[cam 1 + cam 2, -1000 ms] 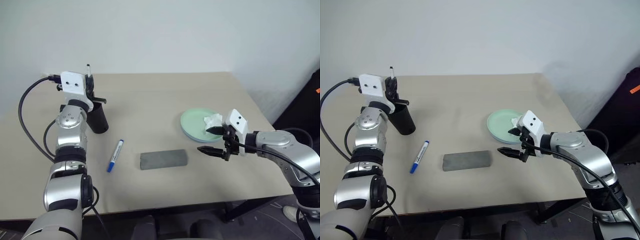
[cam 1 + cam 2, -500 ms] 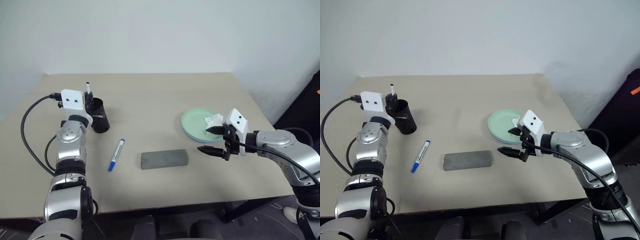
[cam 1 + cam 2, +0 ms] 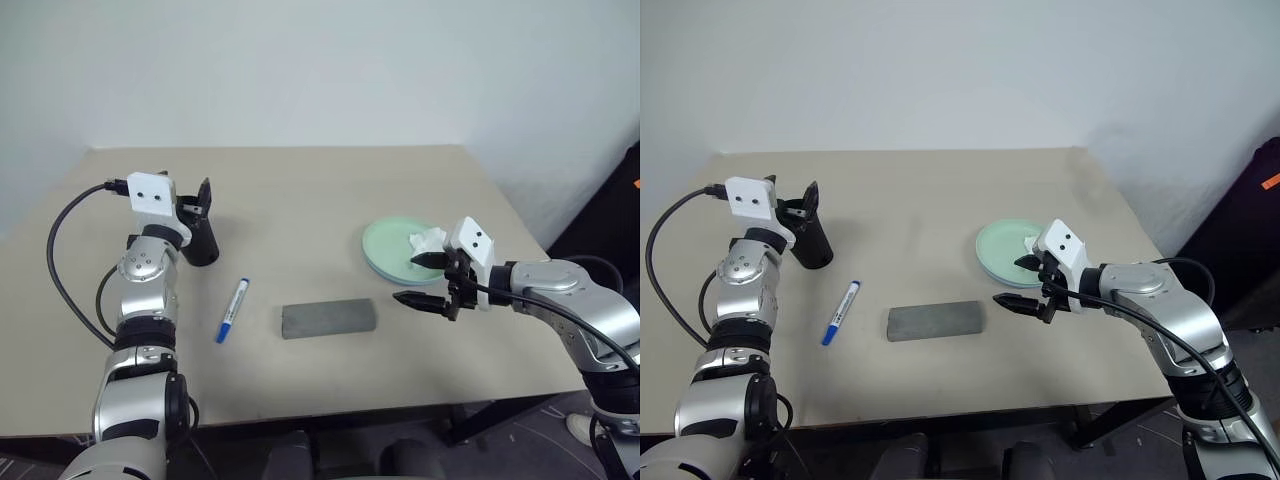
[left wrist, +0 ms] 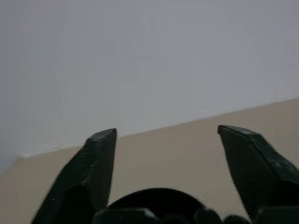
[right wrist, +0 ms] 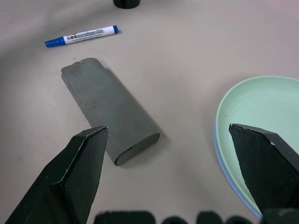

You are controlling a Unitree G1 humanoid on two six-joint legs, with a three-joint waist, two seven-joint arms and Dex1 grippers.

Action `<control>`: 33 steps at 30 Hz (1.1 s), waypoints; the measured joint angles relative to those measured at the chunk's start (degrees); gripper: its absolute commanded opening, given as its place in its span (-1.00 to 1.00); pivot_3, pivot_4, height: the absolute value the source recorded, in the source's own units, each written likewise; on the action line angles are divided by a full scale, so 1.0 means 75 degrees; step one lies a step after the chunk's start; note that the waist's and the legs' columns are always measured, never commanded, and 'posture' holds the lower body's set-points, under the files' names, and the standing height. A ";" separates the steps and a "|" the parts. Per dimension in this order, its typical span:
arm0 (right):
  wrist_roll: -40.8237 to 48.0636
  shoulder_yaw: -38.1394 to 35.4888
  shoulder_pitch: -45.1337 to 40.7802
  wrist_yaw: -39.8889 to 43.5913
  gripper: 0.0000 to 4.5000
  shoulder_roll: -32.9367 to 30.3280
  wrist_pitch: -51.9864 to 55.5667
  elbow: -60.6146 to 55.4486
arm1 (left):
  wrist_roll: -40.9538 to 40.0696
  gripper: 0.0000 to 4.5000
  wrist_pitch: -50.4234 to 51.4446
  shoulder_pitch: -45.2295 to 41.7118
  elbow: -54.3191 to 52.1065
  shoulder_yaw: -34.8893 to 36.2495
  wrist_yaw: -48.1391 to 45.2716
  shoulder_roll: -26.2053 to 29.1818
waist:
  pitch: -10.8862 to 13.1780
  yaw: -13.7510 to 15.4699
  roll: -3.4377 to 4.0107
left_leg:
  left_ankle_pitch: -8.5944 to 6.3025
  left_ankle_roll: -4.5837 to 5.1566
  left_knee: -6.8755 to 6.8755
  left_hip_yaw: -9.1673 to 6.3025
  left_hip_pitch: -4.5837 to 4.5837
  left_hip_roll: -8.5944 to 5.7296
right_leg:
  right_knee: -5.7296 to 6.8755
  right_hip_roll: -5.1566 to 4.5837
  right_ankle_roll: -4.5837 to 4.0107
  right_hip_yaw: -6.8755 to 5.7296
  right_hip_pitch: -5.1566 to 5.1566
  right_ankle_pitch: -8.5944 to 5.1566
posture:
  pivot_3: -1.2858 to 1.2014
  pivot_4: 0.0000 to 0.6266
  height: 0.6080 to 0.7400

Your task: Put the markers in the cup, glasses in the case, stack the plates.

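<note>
Over cup (image 3: 201,243): left pincer (image 3: 196,199) spread wide, empty. Lift straight clear without tipping it, then fetch blue-capped marker (image 3: 231,310) mid-barrel. Right pincer (image 3: 428,279) wide, empty.

head stereo pair high above the table (image 3: 300,190), facing down; wrist cameras low along each hand's fingers

Even, diffuse light fills the scene, bright without glare on the matte table (image 3: 330,190). Shadows are soft and short, a faint one lying beside the case (image 3: 328,319). In the left wrist view the black fingers (image 4: 93,172) are blurred, close to the lens.
</note>
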 measured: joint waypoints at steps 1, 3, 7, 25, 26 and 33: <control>0.0000 0.0000 0.0000 -0.0012 1.00 0.0000 0.0004 0.0000 | -0.0018 0.74 0.0230 0.0033 -0.0343 -0.0021 -0.0122 0.0011 | 0.0000 -0.0001 0.0000 | 0.0000 0.0000 0.0000 0.0001 0.0000 0.0000 | 0.0000 0.0000 -0.0001 0.0000 0.0001 0.0000 | 0.03 -1.00 1.00; -0.0001 0.0000 0.0000 -0.0020 1.00 0.0000 0.0005 0.0000 | -0.0224 0.74 0.0995 0.0116 -0.1168 -0.0074 -0.0371 0.0021 | 0.0000 -0.0002 0.0000 | 0.0000 0.0000 0.0001 0.0001 0.0000 0.0000 | 0.0000 0.0000 -0.0001 0.0001 0.0003 0.0000 | 0.03 -1.00 1.00; -0.0003 0.0000 0.0000 -0.0025 1.00 0.0004 0.0008 0.0008 | -0.0856 0.74 0.3793 0.0490 -0.3266 -0.0406 -0.0978 0.0310 | 0.0000 -0.0031 0.0000 | 0.0001 0.0000 0.0000 -0.0001 -0.0001 0.0000 | 0.0009 0.0003 0.0002 0.0004 0.0009 -0.0001 | 0.03 -1.00 1.00; -0.0017 0.0031 -0.0055 0.0015 1.00 0.0020 0.0010 0.0129 | -0.1141 0.74 1.2731 0.0359 -0.5625 -0.2337 -0.0251 0.0859 | 0.0005 -0.0026 0.0009 | 0.0001 -0.0001 0.0000 -0.0011 0.0009 0.0001 | 0.0016 0.0005 0.0030 0.0008 -0.0006 -0.0021 | 0.03 -1.00 1.00; -0.0018 0.0035 -0.0063 0.0017 1.00 0.0020 0.0010 0.0135 | -0.1138 0.74 1.2929 0.0288 -0.5537 -0.2338 -0.0195 0.0796 | 0.0005 -0.0021 0.0008 | 0.0001 -0.0001 -0.0001 -0.0012 0.0009 0.0001 | 0.0016 0.0005 0.0030 0.0007 -0.0005 -0.0021 | 0.03 -1.00 1.00; -0.0022 0.0041 -0.0070 0.0006 1.00 0.0020 0.0010 0.0134 | -0.1124 0.74 1.3640 0.0039 -0.5056 -0.2339 0.0006 0.0615 | 0.0005 -0.0026 0.0008 | 0.0001 -0.0001 -0.0001 -0.0012 0.0009 0.0001 | 0.0016 0.0005 0.0030 0.0008 -0.0007 -0.0021 | 0.03 -1.00 1.00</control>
